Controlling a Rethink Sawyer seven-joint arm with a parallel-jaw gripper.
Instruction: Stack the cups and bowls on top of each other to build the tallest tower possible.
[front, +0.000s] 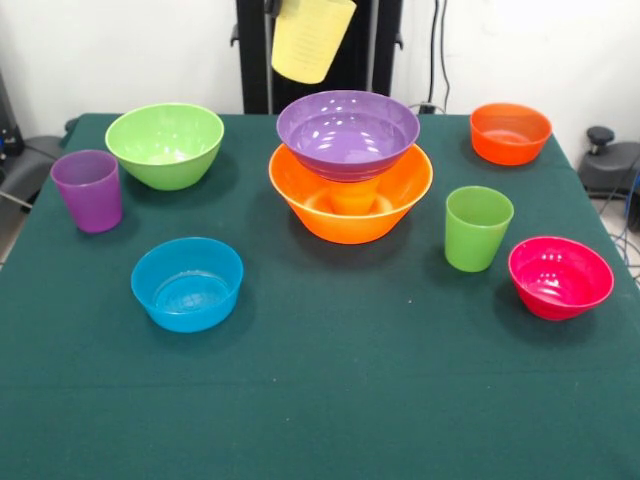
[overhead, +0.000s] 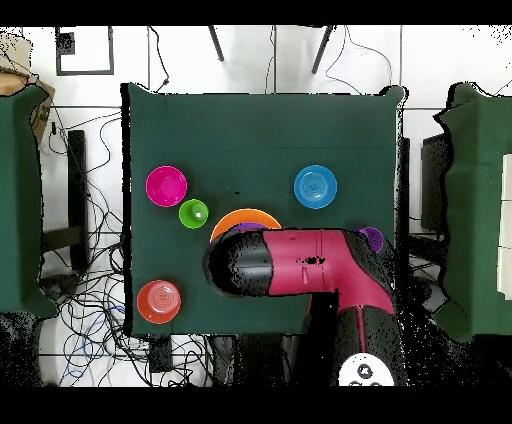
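Purple bowl (front: 347, 132) sits upright on an orange cup in the orange bowl (front: 350, 200); pale yellow cup (front: 312, 38) hangs tilted above.

The robot arm (overhead: 310, 262) looks big and fat from above. Most of it is a deep pinkish red, smooth and round like a thick tube. At the 9 o'clock end it has a round black cap (overhead: 238, 266). A small dark mark sits on the red part near the middle. Toward 5 o'clock the red part bends and joins a black part. At the 6 o'clock edge there is a pale round patch (overhead: 362, 372) with little dark dots on it. In the front view, a tall black post (front: 255, 55) stands at 12 o'clock.
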